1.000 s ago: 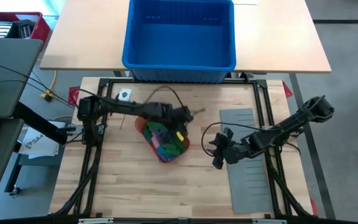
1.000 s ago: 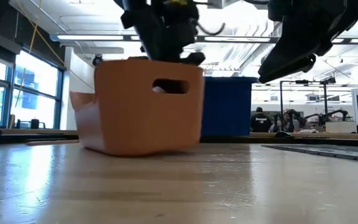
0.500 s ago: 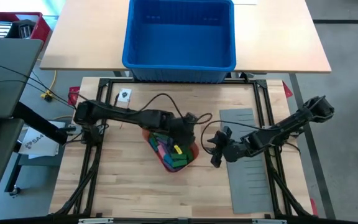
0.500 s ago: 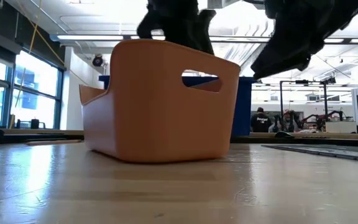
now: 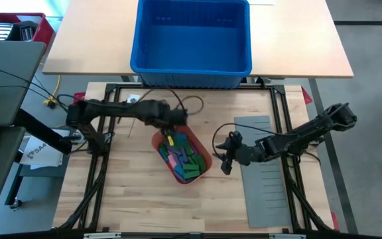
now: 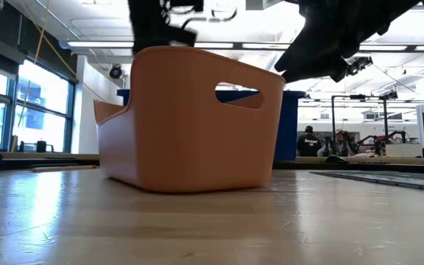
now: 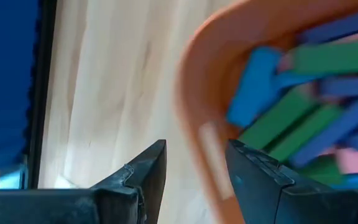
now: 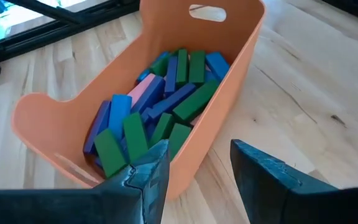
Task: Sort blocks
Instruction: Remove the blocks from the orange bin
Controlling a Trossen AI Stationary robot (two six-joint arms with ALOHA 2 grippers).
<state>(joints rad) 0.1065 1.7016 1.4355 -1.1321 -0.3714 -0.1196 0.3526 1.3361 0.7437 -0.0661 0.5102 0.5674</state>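
Sorting has hardly begun: the blocks [image 8: 160, 109] (green, blue, pink, purple) all lie heaped in the orange tray [image 5: 203, 159] mid-surface, none laid out. The left gripper [image 5: 170, 131], jaws apart and empty, hangs at the tray's rim. The right gripper [image 5: 225, 151], jaws apart, waits beside it. No writing is legible, though a label may sit out of focus.

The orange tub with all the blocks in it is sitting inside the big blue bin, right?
Not quite. The orange tub does hold the blocks, but it sits on the wooden table, apart from the big blue bin. The high view shows this.
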